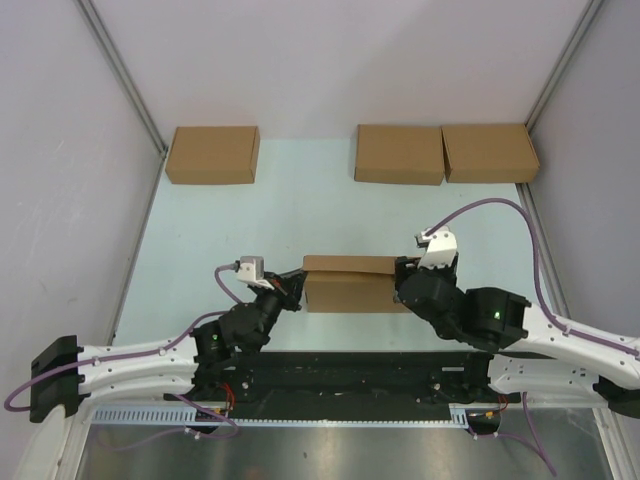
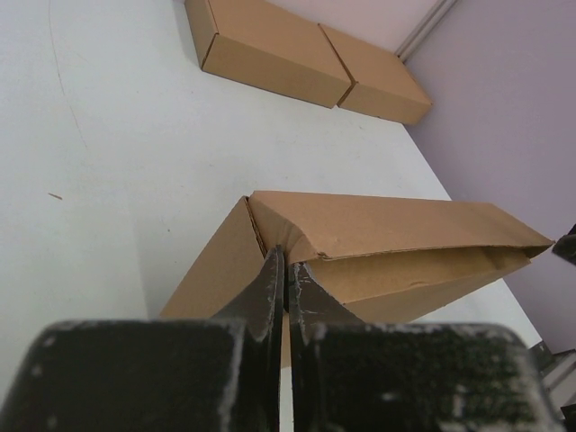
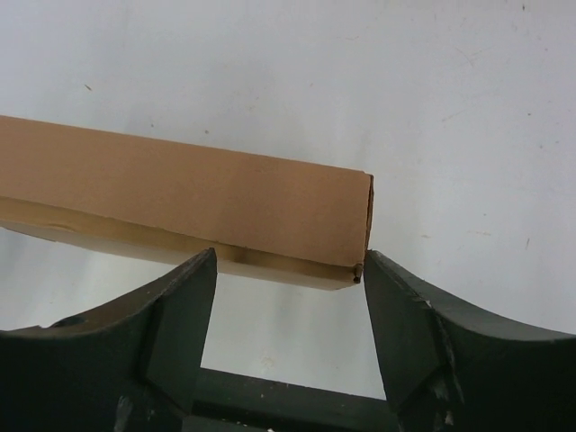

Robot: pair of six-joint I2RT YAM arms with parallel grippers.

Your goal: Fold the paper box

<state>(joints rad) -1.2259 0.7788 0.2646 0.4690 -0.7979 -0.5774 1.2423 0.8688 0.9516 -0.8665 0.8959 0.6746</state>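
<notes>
Nearest to us, the left pincer has its fingers pressed together, tips touching the left end of the paper box. We cannot tell whether any cardboard is pinched between them. The right pincer is at the box's right end with its fingers spread apart. The end of the box lies just past the gap, and one corner touches the right-hand finger.

The box itself sits on the worktop close to the near edge, about midway between the left and right edges. It is folded into a shallow rectangle, with the lid slightly ajar along one long side.

Along the far edge lie three other cardboard boxes. One is toward the far left corner. The other two sit side by side, touching, toward the far right corner.
</notes>
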